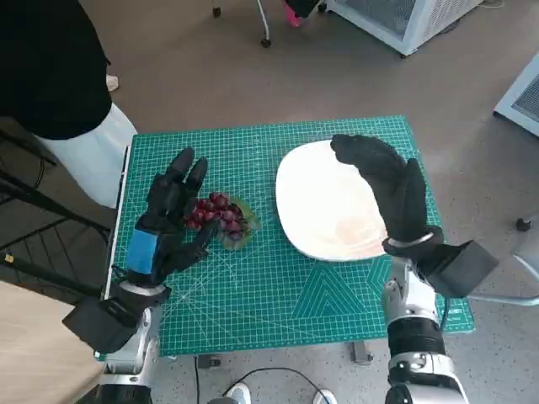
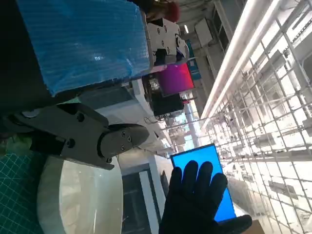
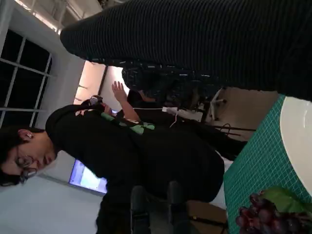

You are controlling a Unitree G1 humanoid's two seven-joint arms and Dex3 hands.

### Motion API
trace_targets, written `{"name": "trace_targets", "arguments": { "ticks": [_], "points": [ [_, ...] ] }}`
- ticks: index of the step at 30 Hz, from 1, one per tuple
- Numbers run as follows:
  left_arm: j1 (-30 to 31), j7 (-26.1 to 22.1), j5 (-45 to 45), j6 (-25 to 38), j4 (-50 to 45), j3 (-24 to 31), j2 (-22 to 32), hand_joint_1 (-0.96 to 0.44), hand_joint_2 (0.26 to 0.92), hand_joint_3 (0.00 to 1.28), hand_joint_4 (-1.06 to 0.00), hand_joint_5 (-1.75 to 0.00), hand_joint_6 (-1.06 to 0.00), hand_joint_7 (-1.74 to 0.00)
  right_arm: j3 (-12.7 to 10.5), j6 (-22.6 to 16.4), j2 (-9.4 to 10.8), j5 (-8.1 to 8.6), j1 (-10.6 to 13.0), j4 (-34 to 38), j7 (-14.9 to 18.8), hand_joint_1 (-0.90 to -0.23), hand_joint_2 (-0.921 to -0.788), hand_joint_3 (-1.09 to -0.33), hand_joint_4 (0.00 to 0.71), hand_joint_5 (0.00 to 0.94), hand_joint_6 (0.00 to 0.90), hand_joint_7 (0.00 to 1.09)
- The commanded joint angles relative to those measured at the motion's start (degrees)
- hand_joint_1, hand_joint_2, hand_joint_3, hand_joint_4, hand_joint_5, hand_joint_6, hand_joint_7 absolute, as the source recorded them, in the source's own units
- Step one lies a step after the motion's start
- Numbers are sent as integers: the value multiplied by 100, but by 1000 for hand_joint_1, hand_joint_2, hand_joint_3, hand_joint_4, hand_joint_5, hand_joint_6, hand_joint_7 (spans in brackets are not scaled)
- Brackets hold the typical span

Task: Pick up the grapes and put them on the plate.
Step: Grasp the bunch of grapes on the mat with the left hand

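Reaching with left hand (image 1: 173,220) spread and released well above the height of the grapes (image 1: 217,214) on worktop (image 1: 269,303); right hand (image 1: 389,185) released, fingers apart, over white plate (image 1: 316,210).

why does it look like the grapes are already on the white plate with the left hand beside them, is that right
Not quite. The grapes lie on the green mat, apart from the white plate, as the head view shows. The left hand is indeed to their side, but well above their height, its fingers spread.
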Motion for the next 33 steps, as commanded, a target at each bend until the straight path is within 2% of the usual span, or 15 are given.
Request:
{"name": "trace_targets", "arguments": {
  "ticks": [1, 22, 33],
  "points": [
    [-68, -56, -95, 26, -31, 28, 23, -224, 921, 513, -205, -3, -89, -323, -4, 74, -3, 45, 155, 29, 65, -576, -921, -601, 282, 1, 292, 7],
    [-124, -216, -178, -3, 79, 77, 43, -246, 921, 484, -216, -6, -99, -336, -46, 40, -31, 37, 135, 165, 75, -577, -921, -602, 281, 1, 306, 13],
    [-91, -195, -30, 98, -75, 158, 217, -258, 921, 431, -220, -5, -107, -338, -36, -29, -31, -35, 127, 186, -2, -576, -921, -602, 287, 3, 311, 14]
  ]
}}
